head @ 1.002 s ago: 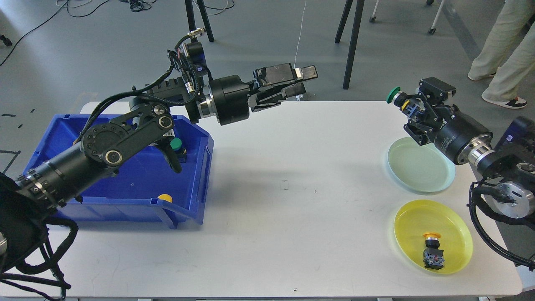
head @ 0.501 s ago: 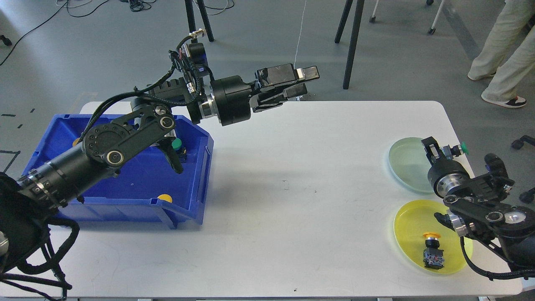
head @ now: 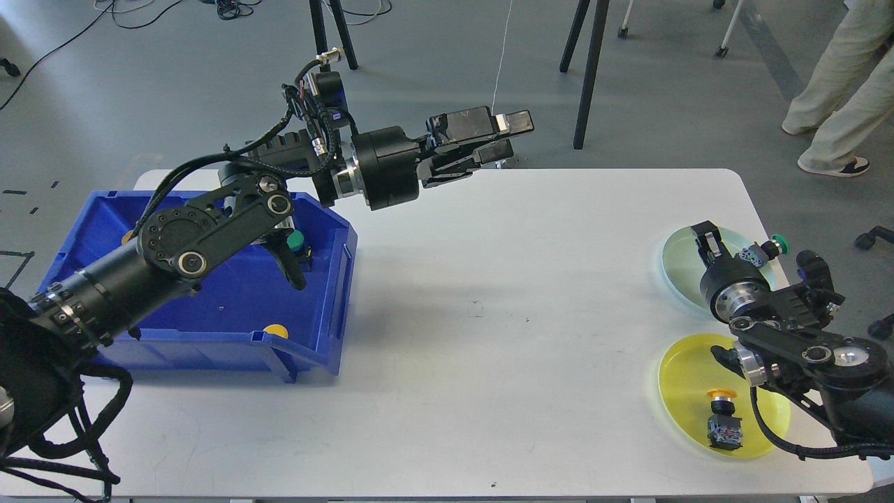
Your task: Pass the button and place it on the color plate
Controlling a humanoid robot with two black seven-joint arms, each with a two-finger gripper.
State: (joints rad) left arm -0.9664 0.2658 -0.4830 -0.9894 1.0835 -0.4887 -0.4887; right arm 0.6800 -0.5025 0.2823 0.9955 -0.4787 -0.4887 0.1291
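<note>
Right gripper (head: 740, 250) clamps the green-capped button (head: 767, 249) over the pale green plate (head: 674, 260) — not yet set down; left gripper (head: 504, 137) spread, holding nothing. Yellow-capped button (head: 723, 418) already on yellow plate (head: 688, 363); more buttons wait in blue bin (head: 209, 328).

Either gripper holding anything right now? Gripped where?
Right gripper holds the green-capped push button by its body, cap sticking out, over the pale green plate. Left gripper holds nothing.

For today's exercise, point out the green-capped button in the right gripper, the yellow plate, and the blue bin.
green-capped button (head: 777, 244), head view, on its green cap.
yellow plate (head: 681, 370), head view, on bare inner surface.
blue bin (head: 237, 318), head view, on bare floor.
</note>
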